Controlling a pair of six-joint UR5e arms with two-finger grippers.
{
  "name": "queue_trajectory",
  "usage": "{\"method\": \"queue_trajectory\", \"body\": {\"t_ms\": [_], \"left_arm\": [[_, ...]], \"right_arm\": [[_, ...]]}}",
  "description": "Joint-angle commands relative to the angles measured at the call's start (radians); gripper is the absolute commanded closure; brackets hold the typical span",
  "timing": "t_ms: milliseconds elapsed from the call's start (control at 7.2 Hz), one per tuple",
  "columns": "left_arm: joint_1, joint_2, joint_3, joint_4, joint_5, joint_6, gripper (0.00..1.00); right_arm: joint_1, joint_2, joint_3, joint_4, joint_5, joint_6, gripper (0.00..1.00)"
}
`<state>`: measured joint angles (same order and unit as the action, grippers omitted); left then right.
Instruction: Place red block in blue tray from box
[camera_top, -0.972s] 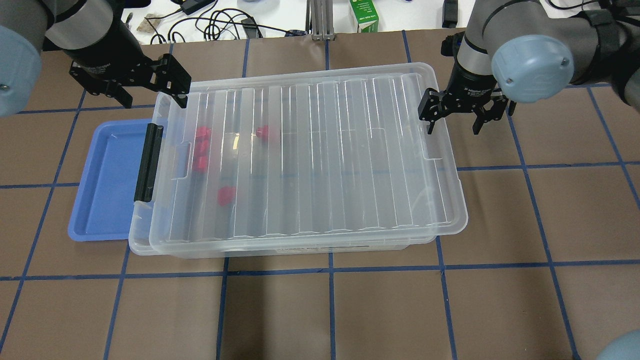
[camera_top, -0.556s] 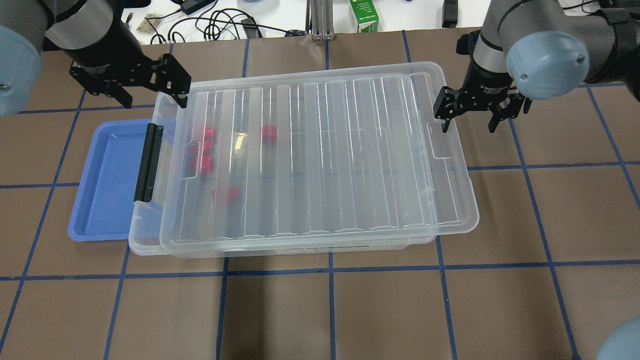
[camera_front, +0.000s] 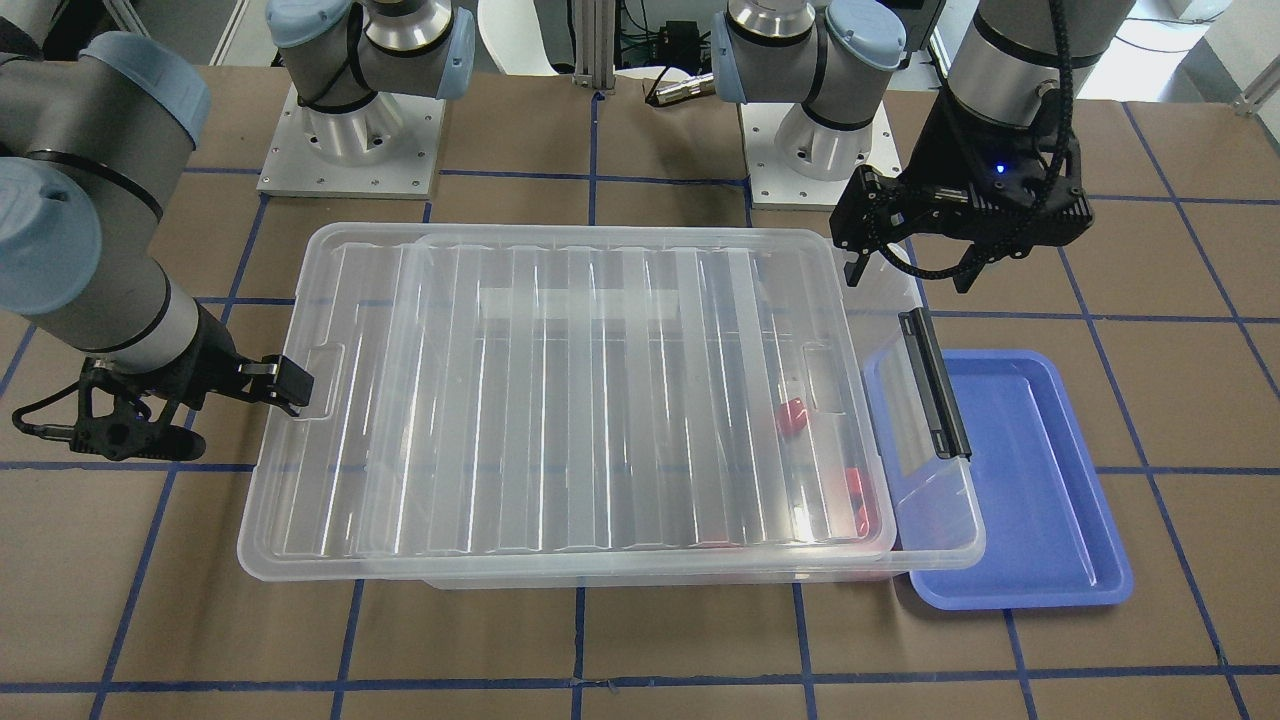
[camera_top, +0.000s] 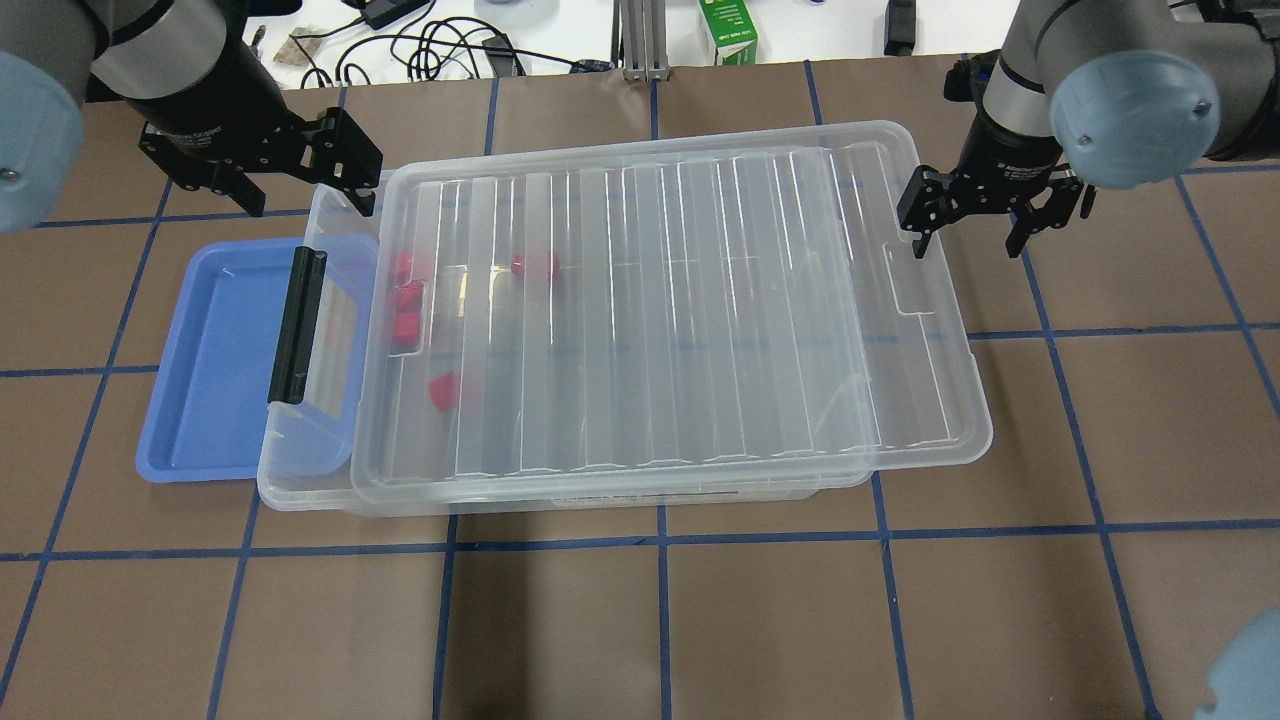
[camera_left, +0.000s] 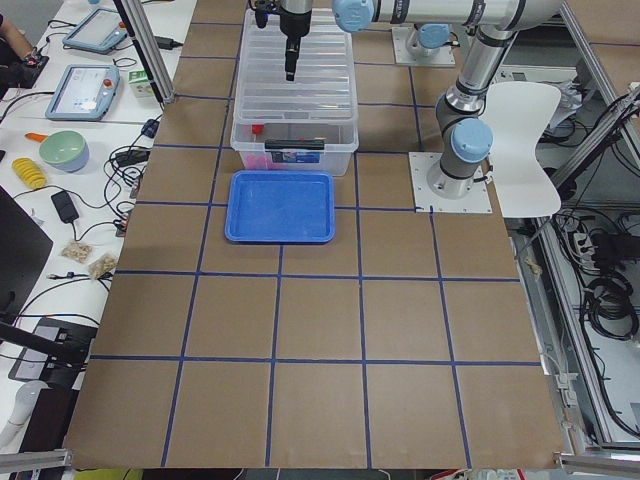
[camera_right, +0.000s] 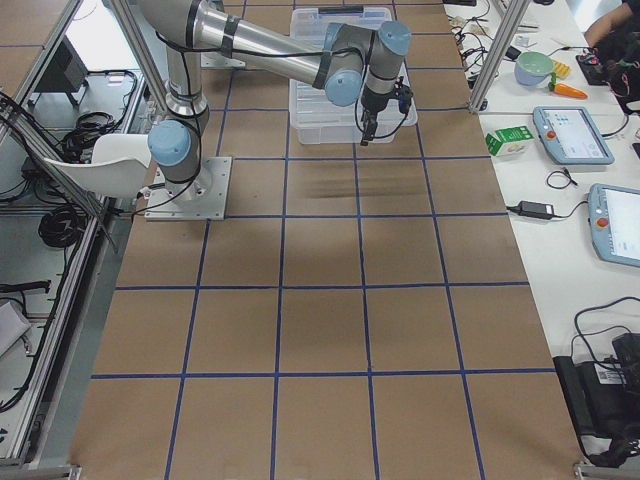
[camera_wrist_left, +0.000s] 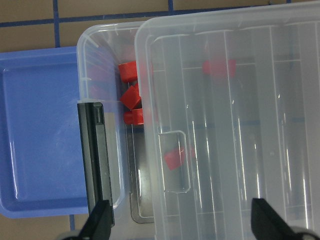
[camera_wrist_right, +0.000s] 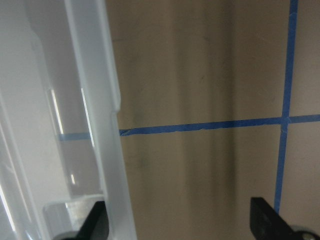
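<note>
Access is the issue: the lid sits offset on the box toward the right gripper, baring only a narrow strip at the latch end. The left gripper hovers over that end, jaws spread wide and empty. The nearest red block lies below those jaws and a little away from the robot's base, one of three in a row beside the latch wall, right at the lid's edge; two more sit further under the lid. The bared strip runs crosswise to the left jaws' span, so the lid's rim falls between the fingers. The blue tray is empty, just outboard of the left jaws beyond the latch. Right jaws are also open, gripping nothing, one finger beside the lid's far rim. The left arm is clearly nearer; the block's own long axis I cannot tell.
</note>
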<state>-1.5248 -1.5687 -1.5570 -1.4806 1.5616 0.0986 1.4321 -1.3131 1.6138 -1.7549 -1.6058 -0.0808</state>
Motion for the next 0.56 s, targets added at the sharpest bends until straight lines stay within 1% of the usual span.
{"method": "queue_trajectory", "body": {"t_ms": [0,417], "left_arm": [[-0.003,0.001,-0.006,-0.003,0.005,0.009,0.00],[-0.005,0.004,-0.017,-0.003,0.002,0.010,0.00]], "right_arm": [[-0.054,0.000,-0.005,0.002,0.000,-0.063,0.00],[-0.070,-0.002,-0.008,0.000,-0.002,-0.095,0.00]]}}
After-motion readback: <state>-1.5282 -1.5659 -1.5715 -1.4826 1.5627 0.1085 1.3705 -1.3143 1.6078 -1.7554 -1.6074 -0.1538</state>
